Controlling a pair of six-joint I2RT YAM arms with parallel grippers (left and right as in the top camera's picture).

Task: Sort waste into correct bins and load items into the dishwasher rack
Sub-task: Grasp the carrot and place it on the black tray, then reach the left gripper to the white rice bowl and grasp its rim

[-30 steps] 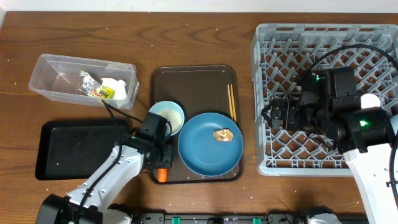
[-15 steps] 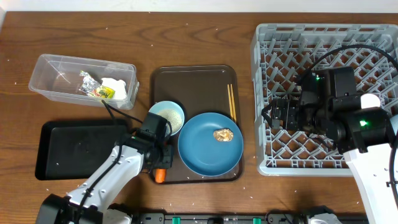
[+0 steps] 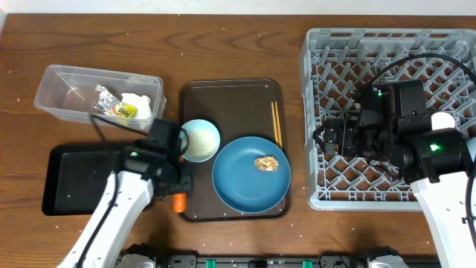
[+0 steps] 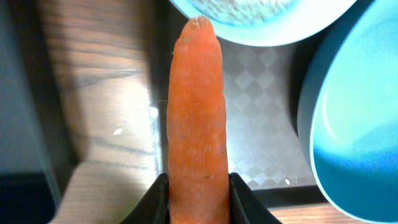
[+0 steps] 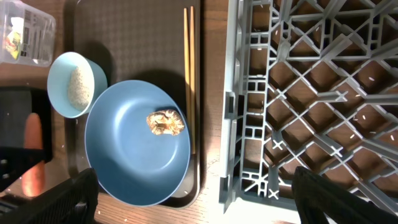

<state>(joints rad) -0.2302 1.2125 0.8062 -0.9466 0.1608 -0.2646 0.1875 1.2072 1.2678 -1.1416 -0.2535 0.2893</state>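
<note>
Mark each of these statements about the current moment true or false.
1. The left fingers are shut on the carrot. True.
2. A golden-brown morsel sits on the blue plate. True.
3. The chopsticks lie on the blue plate. False: the chopsticks lie on the brown tray, beside the plate.
4. The clear tub is empty. False: the tub holds a wrapper and a tissue.
5. The right fingers are open above the dishwasher rack. True.

Matt rough-skinned carrot (image 4: pixel 198 124), glossy blue plate (image 3: pixel 251 182), grey plastic rack (image 3: pixel 372 35), wood-grain table (image 3: pixel 223 45)
</note>
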